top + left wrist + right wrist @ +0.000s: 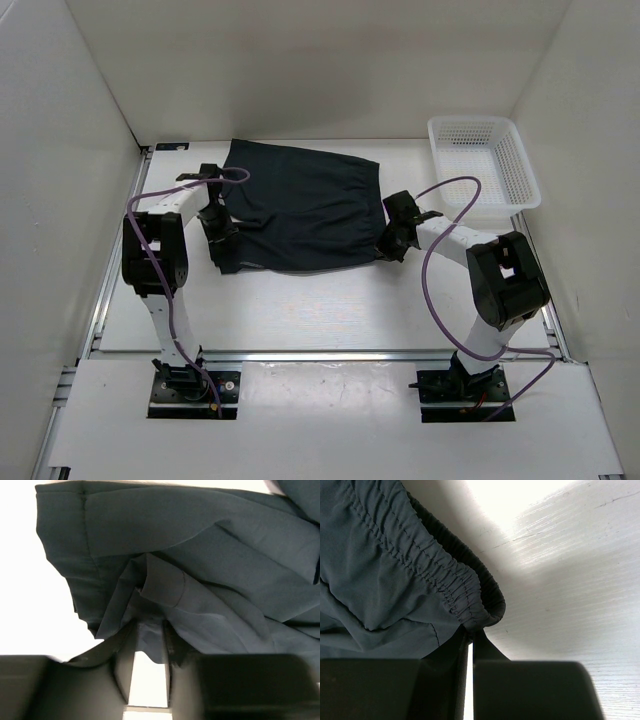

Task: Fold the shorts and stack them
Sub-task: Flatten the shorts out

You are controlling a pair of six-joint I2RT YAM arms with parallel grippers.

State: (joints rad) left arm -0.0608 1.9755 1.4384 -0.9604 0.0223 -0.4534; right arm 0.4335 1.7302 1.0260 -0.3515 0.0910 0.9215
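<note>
Across the far middle of the bench [330, 310] lie the dark shorts [300, 205], spread broad and rumpled at the left edge. I judge the folding barely begun and the stacking not yet done. My left jaws are closing on cloth by a stitched leg hem [165, 587]. My right jaws pinch the gathered elastic waistband [445, 580] at the right edge. The cloth is thin, smooth and limp, creasing in soft ridges. A white lattice-walled plastic basket [522, 165] stands far right, apart from the shorts.
</note>
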